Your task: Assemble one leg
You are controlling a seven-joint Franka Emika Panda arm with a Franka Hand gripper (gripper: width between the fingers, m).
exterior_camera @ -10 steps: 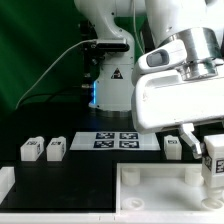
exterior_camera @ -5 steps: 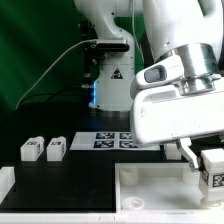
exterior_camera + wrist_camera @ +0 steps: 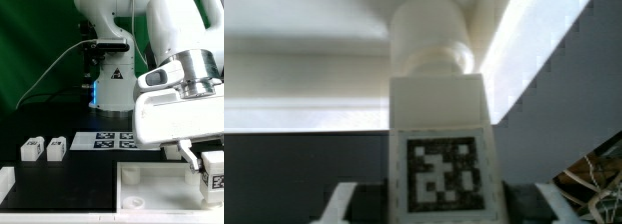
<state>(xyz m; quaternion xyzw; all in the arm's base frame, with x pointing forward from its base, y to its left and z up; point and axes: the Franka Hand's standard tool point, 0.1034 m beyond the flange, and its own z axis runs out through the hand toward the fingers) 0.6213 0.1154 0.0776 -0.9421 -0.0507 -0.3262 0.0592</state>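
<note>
My gripper (image 3: 205, 163) is at the exterior view's right, low over the right end of the large white tabletop (image 3: 150, 190). It is shut on a small white leg (image 3: 213, 172) with a dark tag on its face. In the wrist view the leg (image 3: 443, 150) runs straight out from between the fingers (image 3: 349, 203), and its far end meets the white tabletop (image 3: 313, 90). The gripper (image 3: 446, 208) sits at the tagged end. Two more legs (image 3: 31, 150) (image 3: 55, 150) stand side by side at the exterior view's left.
The marker board (image 3: 115, 140) lies flat on the dark table behind the tabletop, in the middle. The robot's base (image 3: 108, 85) stands behind it, with a cable running off to the left. The arm's bulk hides the table's right part.
The gripper has gone down with the leg, closer to the tabletop. The two legs at the left have not moved.
</note>
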